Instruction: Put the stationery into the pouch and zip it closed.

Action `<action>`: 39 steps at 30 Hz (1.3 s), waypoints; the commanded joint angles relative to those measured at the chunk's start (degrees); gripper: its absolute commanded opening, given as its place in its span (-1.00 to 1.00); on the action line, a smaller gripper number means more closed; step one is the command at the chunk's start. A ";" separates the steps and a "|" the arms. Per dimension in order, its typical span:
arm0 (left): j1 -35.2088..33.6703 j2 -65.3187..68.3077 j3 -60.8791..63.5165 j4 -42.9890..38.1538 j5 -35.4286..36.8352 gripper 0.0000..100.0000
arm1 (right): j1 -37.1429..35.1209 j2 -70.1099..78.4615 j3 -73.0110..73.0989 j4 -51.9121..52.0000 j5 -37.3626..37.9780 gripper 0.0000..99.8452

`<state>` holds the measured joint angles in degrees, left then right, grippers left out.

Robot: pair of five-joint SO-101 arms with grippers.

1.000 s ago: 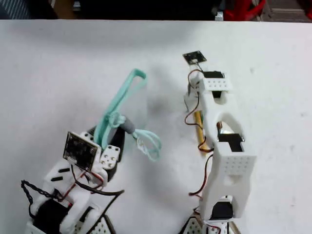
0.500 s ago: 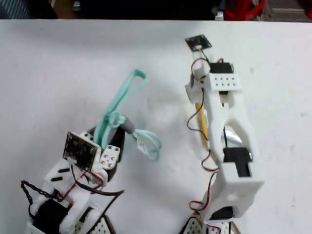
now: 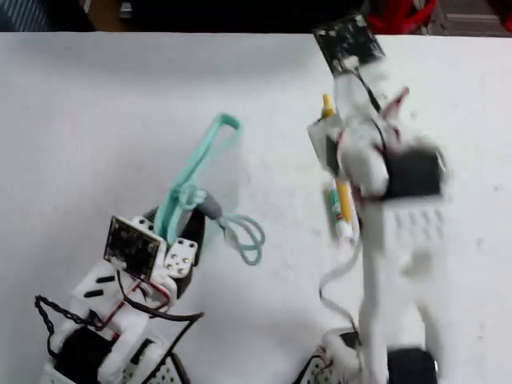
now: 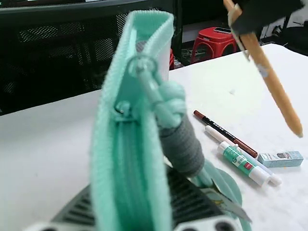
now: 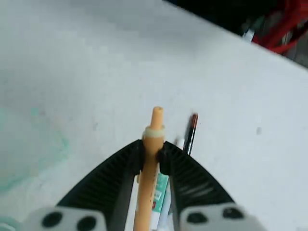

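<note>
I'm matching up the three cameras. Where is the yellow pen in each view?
High view: the yellow pen is right of centre, under the right arm, well right of the pouch.
Left wrist view: upper right, slanting in the air above the table.
Right wrist view: centre, clamped in the right gripper.
Shared landmark: the green-labelled stick lying on the table near it.

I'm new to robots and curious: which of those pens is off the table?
The orange pen, clamped in the right gripper above the table; the dark red pencil and white pen lie flat on it.
</note>
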<state>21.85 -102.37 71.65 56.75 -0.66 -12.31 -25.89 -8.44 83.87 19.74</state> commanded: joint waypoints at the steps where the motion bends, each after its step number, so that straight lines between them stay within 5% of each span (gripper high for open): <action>1: 4.62 -0.13 -0.97 1.67 -0.97 -0.95 | -3.65 -10.95 -2.46 -3.82 -0.44 -0.97; 14: 8.66 -0.13 -0.62 2.11 -4.75 -0.95 | -11.21 -29.49 1.05 -22.02 -21.71 -0.97; 39: 8.66 -0.13 -0.70 1.93 -4.75 -0.95 | -14.11 -29.41 24.62 -33.54 -21.71 -0.97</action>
<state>29.58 -102.37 71.65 58.68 -4.88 -25.85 -54.90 15.65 51.34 -2.07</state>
